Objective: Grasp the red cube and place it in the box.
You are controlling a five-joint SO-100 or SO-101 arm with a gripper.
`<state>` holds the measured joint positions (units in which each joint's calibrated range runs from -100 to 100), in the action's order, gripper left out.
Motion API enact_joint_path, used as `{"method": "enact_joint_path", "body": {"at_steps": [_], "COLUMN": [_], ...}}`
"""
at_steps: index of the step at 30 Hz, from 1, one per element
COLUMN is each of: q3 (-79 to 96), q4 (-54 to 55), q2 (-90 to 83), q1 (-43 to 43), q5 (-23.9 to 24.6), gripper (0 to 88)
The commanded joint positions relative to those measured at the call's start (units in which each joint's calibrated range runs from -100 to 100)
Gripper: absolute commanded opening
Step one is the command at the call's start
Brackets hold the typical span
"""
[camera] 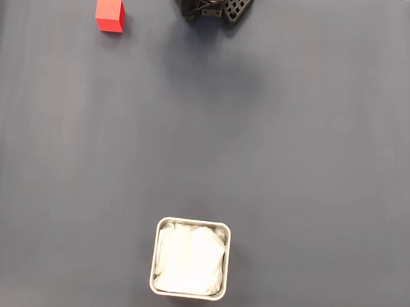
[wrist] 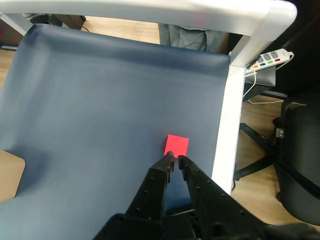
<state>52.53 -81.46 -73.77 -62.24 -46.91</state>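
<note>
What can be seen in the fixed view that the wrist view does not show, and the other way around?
The fixed view alone shows the whole box with its white lining, far from the cube. The wrist view alone shows the gripper with fingertips nearly together just short of the cube, plus the white table edge, a power strip and an office chair. Both share the red cube and the dark blue mat.

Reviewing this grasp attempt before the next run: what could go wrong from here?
1. In the wrist view the gripper is nearly shut, its tips just short of the red cube. Advancing like this would likely push the cube rather than grasp it.
2. The cube sits near the mat's edge; a push could send it off.
3. In the fixed view the box lies far across the mat from the cube, so a weak grip could drop it on the way.
</note>
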Motion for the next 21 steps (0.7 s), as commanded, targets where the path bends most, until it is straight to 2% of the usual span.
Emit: {"method": "enact_joint_path", "body": {"at_steps": [1, 21], "q3": [-0.07, 2.12], "q4": [-0.67, -0.67], "q2": [-0.92, -2.31], "q1": [-1.32, -3.53], "q5": [-0.39, 1.61], "gripper": [0.0, 0.7]}}
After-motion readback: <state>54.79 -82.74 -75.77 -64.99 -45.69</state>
